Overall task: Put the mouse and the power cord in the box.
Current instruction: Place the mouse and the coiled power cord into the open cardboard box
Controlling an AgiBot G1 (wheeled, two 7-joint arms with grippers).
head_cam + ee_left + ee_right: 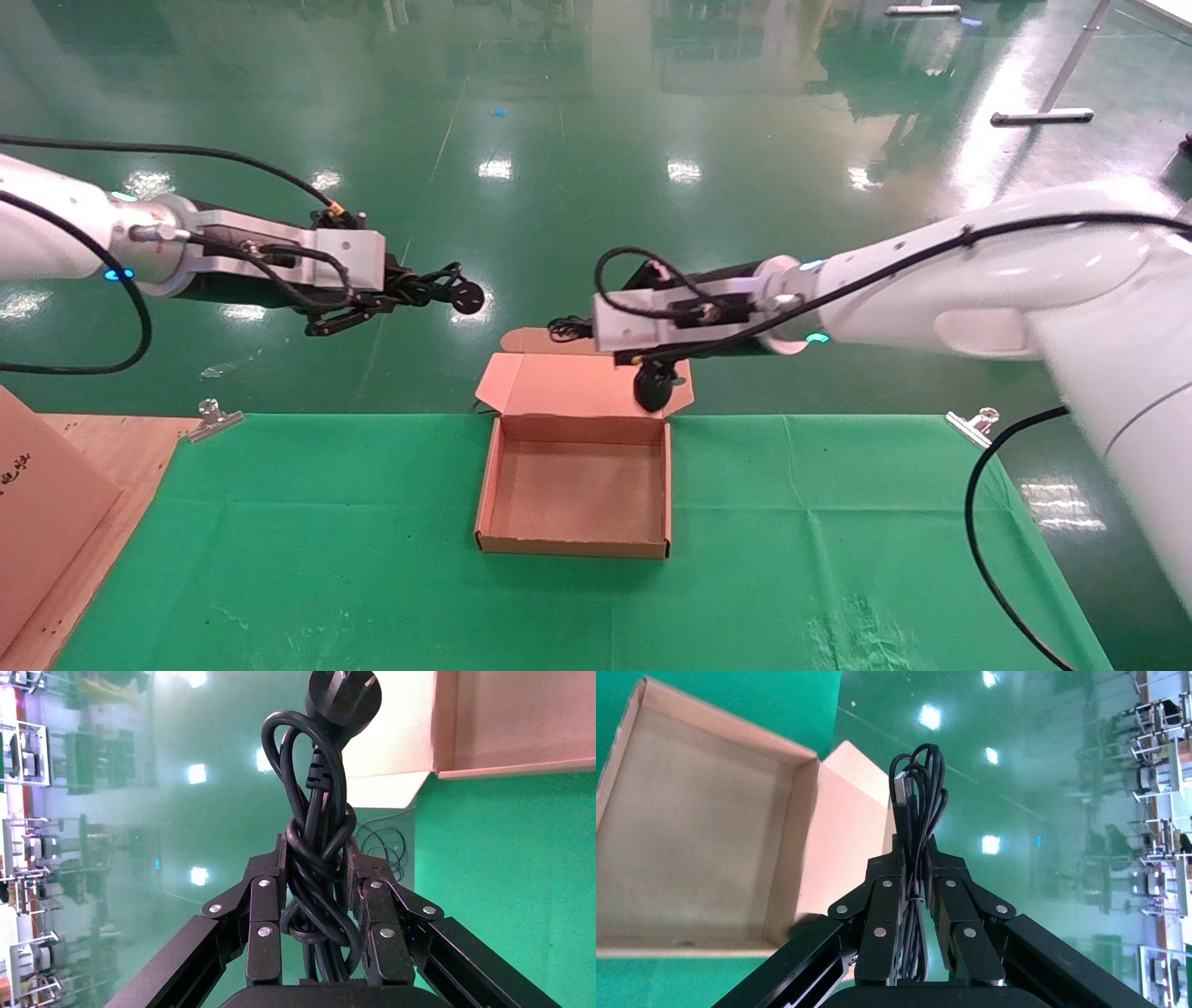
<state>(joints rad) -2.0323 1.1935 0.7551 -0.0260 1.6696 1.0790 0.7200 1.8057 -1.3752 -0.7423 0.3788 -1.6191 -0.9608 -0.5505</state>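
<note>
Open pinkish-tan box (575, 485) at table centre, lid tilted back on the far side. Left gripper (438, 289), raised left of and beyond the box, clamped on a knotted black power cord (318, 853); round plug clear in the head and left wrist views. Right gripper (916, 881) pinching the mouse's thin cable. Black mouse (654, 388) dangling over the box's far right corner, seen only from the head.
</note>
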